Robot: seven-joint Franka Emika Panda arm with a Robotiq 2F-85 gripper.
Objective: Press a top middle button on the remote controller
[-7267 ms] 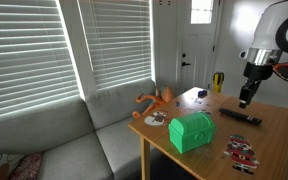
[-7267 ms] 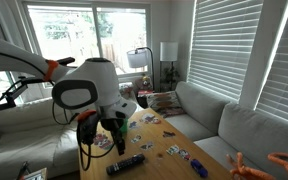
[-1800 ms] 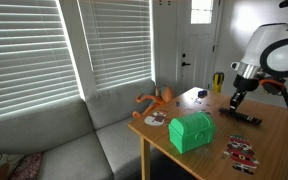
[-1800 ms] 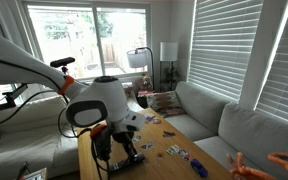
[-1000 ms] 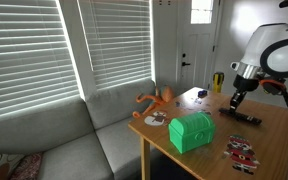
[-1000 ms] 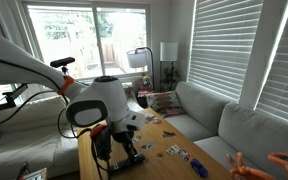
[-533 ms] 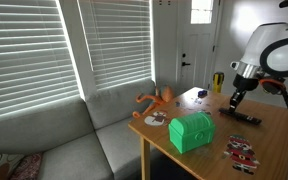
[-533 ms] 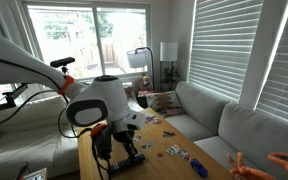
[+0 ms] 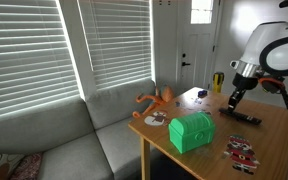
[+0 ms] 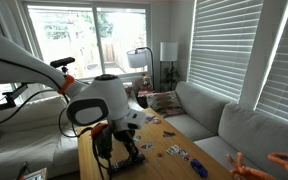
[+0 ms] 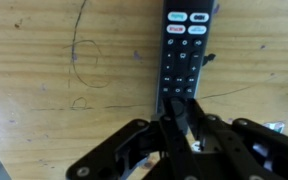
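The remote controller [image 11: 187, 50] is a slim black bar with rows of buttons, lying flat on the wooden table [image 11: 54, 60]. It also shows in both exterior views [image 9: 242, 117] [image 10: 130, 158]. My gripper [image 11: 179, 106] is partly open, its two fingers a little apart. The tips rest on the end of the remote nearest the wrist camera and hide the buttons there. In both exterior views the gripper [image 9: 231, 103] [image 10: 127, 150] points straight down onto the remote.
A green chest-shaped box [image 9: 192, 131] stands near the table's front edge. An orange toy [image 9: 156, 100] lies at the table's corner by the grey sofa [image 9: 44, 140]. Picture cards [image 9: 241, 150] [image 10: 174, 151] lie scattered around the remote.
Since 7.3 s ago the arm came down and the gripper reached the remote. Over the last two seconds nothing has visibly moved.
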